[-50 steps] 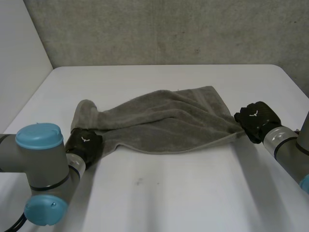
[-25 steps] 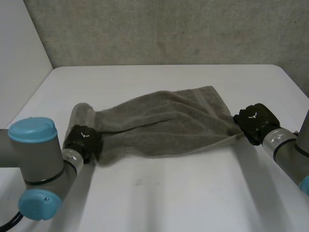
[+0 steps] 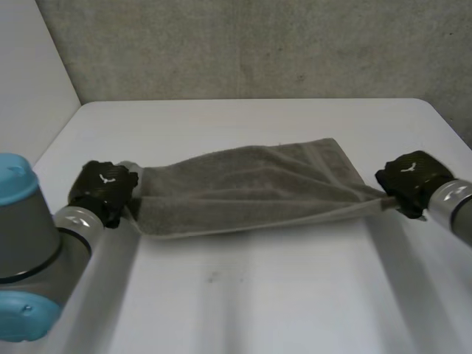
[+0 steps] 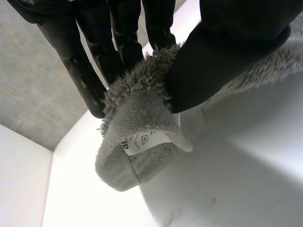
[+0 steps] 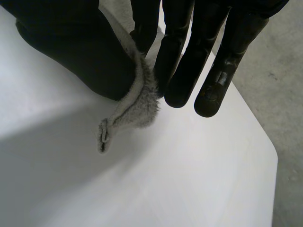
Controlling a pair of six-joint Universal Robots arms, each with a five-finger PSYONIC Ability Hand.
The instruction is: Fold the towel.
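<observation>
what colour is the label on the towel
The label is white with dark print, best in left wrist view.

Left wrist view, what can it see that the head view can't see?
Up close from the left wrist: a little white label on the towel end, and the left robot hand pinching that end between thumb and fingers. From the head: the towel stretched out between the two arms, the right robot hand at its other end, and the grey wall behind. In both: the grey towel, the left robot hand and the white table.
</observation>
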